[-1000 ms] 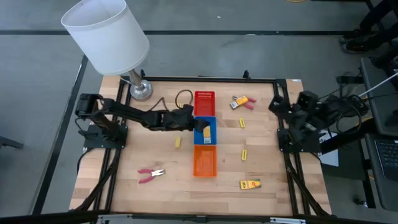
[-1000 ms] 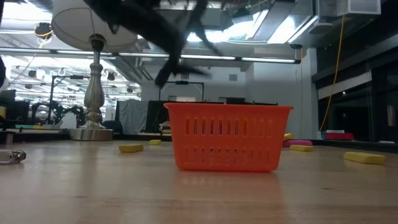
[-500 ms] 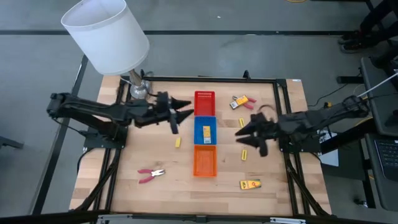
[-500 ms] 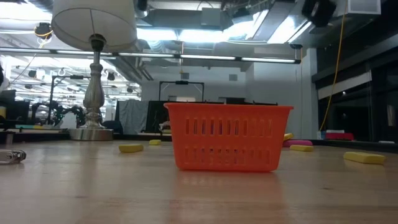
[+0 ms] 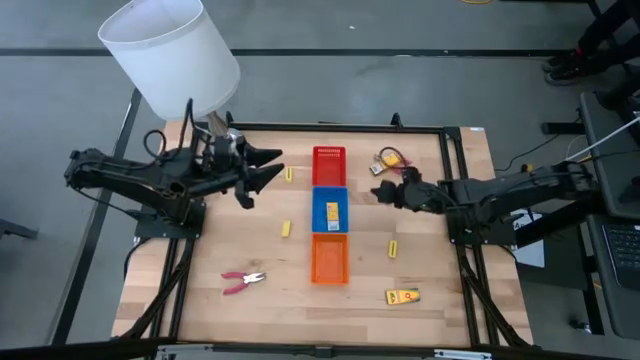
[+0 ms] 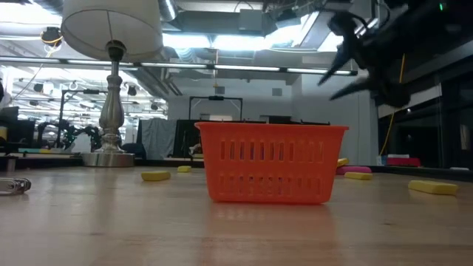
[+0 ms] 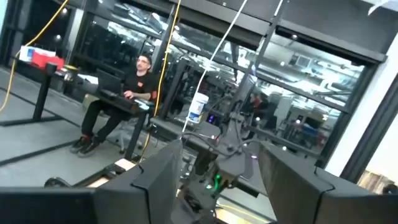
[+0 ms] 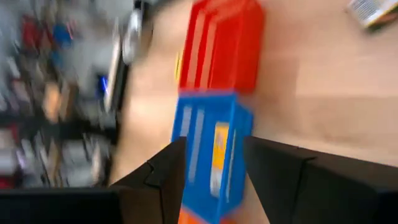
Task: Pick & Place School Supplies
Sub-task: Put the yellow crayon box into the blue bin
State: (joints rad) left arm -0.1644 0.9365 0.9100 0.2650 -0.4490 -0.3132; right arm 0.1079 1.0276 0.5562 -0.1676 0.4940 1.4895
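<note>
My left gripper (image 5: 272, 166) (image 7: 217, 190) is open and empty, raised beside the lamp base and left of the red tray. My right gripper (image 5: 380, 191) (image 6: 336, 52) (image 8: 211, 180) is open and empty, held high to the right of the blue tray. A yellow packet (image 5: 332, 211) (image 8: 219, 146) lies in the blue tray. Yellow sticks lie flat on the table (image 5: 289, 175) (image 5: 285, 229) (image 5: 392, 248). Another packet (image 5: 403, 296) lies near the front edge. One pair of red-handled pliers (image 5: 243, 281) lies front left, the other (image 5: 388, 161) by a packet at the far right.
Red tray (image 5: 328, 166), blue tray (image 5: 330, 195) and orange tray (image 5: 330, 260) (image 6: 270, 171) stand in a row down the table's middle. A white-shaded lamp (image 5: 170, 55) stands at the far left corner. In the left wrist view a person (image 7: 121, 102) sits at a desk beyond the table.
My left gripper has drawn back from over the blue tray toward the table's left and far edge, leaving the yellow packet lying in the tray. My right gripper has swung in from the right edge toward the middle, then toward the far edge beside the blue tray.
</note>
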